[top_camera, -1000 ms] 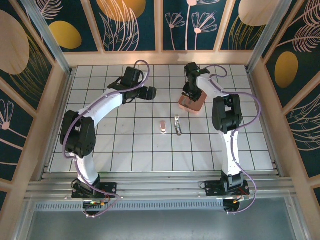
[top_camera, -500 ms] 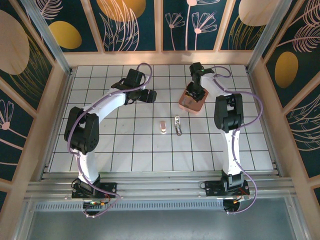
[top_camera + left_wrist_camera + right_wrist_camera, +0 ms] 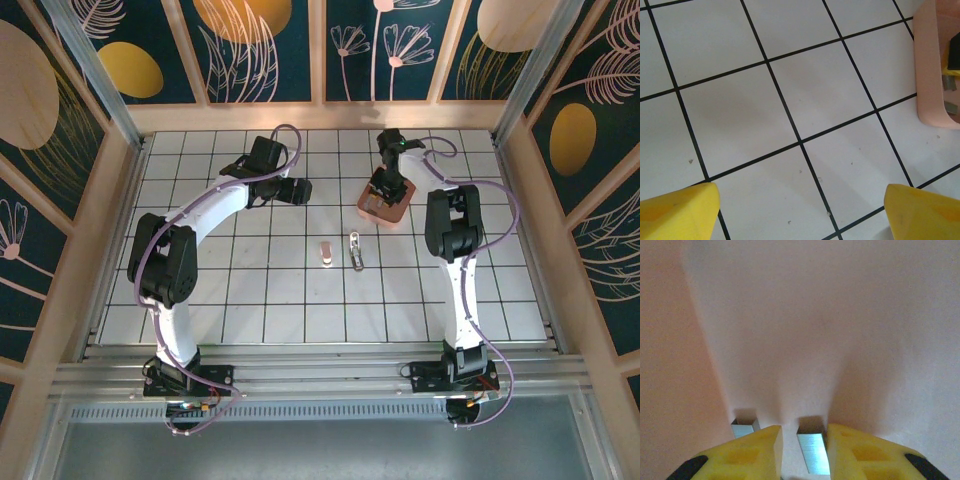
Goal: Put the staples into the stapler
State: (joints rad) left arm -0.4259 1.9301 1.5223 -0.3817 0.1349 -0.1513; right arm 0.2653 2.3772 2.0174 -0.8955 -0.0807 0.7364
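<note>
Right tool (image 3: 804,447): down inside the salmon-pink tray (image 3: 397,213), its yellow fingers (image 3: 860,452) straddling one strip of the staples (image 3: 813,452); one finger sits against the strip and a sliver of tray floor shows beside the other, so the pinch does not look made yet
Just changed: over the last second the jaws have drawn in from a wider stance, and the wrist has settled lower into the tray
What that means: I judge this the pick-up of the staples, early in the task; loading cannot begin until the strip is lifted out
Second strip (image 3: 742,430): lies on the tray floor just outside the other finger, near the tray wall, untouched
Left tool (image 3: 800,222): jaws spread wide with nothing between them, hovering over bare tiles of the worktop (image 3: 250,300), the tray's edge (image 3: 929,75) off to one side
Left arm: its elbow has shifted a little, while the tool has kept much the same place
Stapler (image 3: 356,250): lies on the worktop nearer the bases than the tray, apart from both tools, where it was a second ago
Small pink piece (image 3: 326,253): just left of the stapler; too small to tell what it is
Risk: a thin strip flat on the tray floor may slip out of the closing fingers or tip as it lifts
</note>
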